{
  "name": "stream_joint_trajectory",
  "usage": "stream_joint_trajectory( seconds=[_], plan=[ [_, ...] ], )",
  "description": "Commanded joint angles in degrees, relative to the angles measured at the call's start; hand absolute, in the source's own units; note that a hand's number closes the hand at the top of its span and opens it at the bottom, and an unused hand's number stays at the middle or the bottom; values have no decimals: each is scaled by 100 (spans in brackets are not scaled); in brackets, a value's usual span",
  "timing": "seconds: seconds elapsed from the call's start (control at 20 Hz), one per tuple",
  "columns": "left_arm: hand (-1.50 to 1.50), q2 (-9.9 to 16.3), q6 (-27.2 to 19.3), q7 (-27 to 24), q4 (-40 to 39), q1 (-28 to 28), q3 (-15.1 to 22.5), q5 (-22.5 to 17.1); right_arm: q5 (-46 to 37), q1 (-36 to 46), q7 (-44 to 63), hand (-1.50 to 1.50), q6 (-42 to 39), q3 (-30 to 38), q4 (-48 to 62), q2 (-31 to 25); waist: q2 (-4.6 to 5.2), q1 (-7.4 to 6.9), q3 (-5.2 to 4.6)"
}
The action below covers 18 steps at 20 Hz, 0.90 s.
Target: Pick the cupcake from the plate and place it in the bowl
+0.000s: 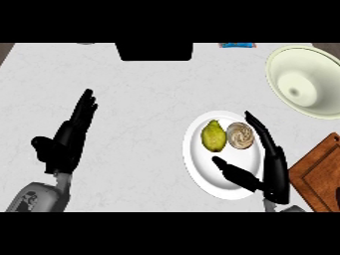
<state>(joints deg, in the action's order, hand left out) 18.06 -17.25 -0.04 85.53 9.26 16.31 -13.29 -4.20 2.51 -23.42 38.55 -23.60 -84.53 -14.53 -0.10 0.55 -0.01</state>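
Note:
A cupcake (240, 135) with swirled beige frosting sits on the white plate (202, 172), next to a yellow-green pear (214, 135). My right hand (269, 167) is open over the plate's right side, its fingers stretched along the cupcake's right edge and its thumb pointing toward the plate's middle; nothing is held. The pale cream bowl (312, 82) stands at the far right, beyond the plate. My left hand (68, 137) rests open at the left of the counter, fingers up, far from the plate.
A brown wooden cutting board (323, 172) lies at the right edge beside the plate. A black object (155, 51) sits at the counter's far edge, and a small blue item (237, 45) shows near it.

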Motion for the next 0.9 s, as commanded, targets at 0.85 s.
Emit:
stream_joint_trajectory(
  seconds=[0.85],
  plan=[
    [0,-482,-150,324,178,135,74,511,-2326,995,6600,-150,-1902,-87,-1890,-869,8,-84,-7]
  ],
)
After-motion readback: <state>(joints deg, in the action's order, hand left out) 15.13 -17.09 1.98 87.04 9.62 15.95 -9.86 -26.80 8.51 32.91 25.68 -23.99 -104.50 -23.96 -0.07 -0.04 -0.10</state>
